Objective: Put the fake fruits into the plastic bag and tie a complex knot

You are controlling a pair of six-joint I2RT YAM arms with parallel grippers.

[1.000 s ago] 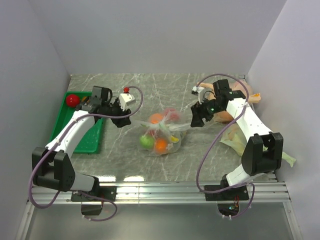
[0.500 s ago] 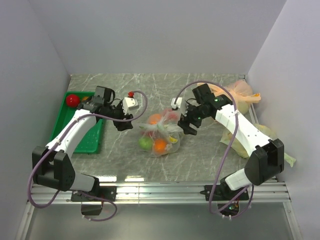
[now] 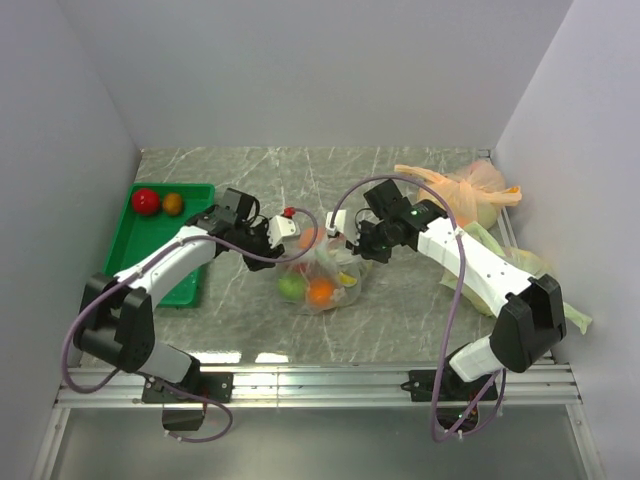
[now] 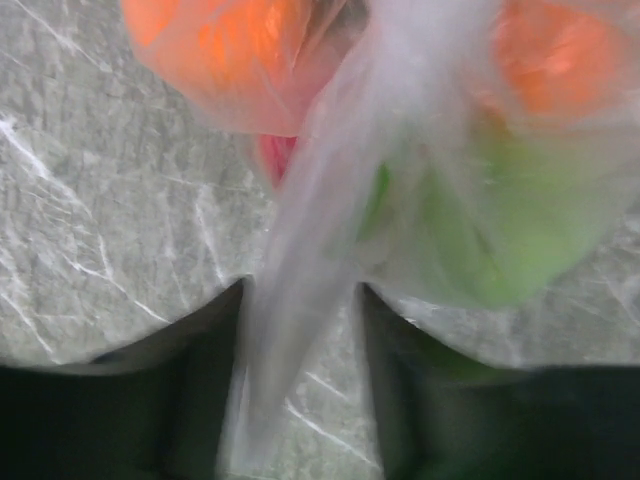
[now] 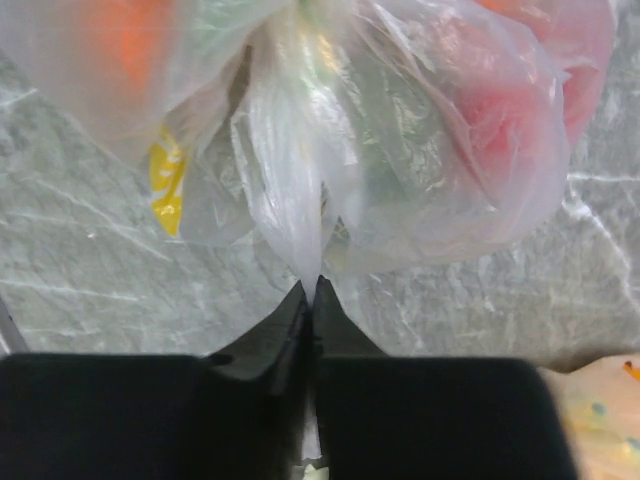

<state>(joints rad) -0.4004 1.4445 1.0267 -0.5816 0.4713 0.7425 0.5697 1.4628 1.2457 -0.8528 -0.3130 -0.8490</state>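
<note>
The thin, crinkly clear plastic bag [image 3: 335, 265] sits mid-bench [image 3: 420, 320], with glossy round fake fruits [image 3: 320, 291] bulging inside. The right pincer [image 5: 312, 290] is pinched closed on a gathered fold of its film. The left pincer [image 4: 300, 290] stands parted astride a twisted strand, seemingly unclamped in the blur.

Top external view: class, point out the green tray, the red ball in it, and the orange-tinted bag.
green tray [image 3: 140, 232], top external view, bare floor.
red ball [image 3: 146, 200], top external view, its middle.
orange-tinted bag [image 3: 455, 190], top external view, bulging middle.
</note>
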